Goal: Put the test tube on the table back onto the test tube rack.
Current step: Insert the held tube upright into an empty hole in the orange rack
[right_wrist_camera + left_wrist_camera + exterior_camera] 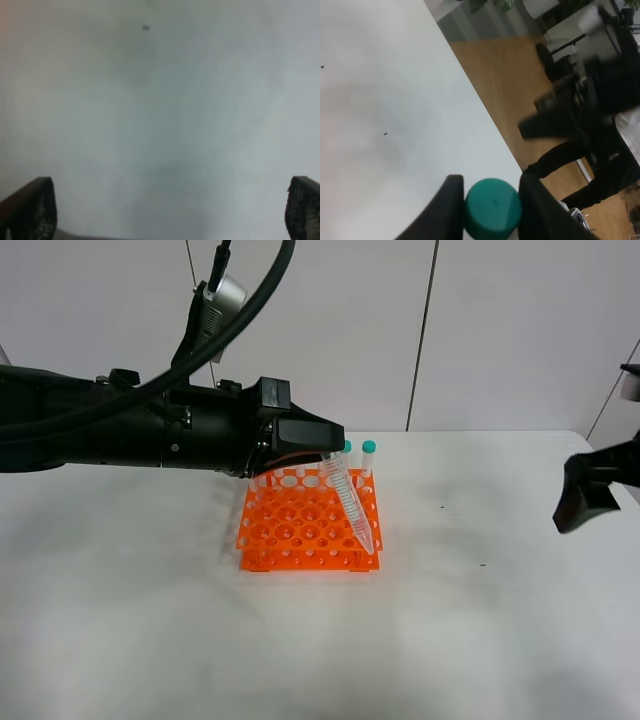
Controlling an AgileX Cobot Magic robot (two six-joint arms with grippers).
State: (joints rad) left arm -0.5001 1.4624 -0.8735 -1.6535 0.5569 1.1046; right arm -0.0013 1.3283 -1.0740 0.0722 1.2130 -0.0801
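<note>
Pickup looks done: left gripper [322,452] pinches the test tube [352,505] at its teal cap [492,207], clear of the table [480,620]. Tube hangs tilted over the orange test tube rack [290,525], tip near the front-right corner holes; I can't tell if it has entered one. Left to do, I judge: straighten, seat, release. Right gripper [585,502] spread wide, empty, well apart.

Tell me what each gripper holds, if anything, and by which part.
The left gripper holds the slim clear plastic test tube, pinched at its teal-green screw cap. The right gripper is open and holds nothing.
</note>
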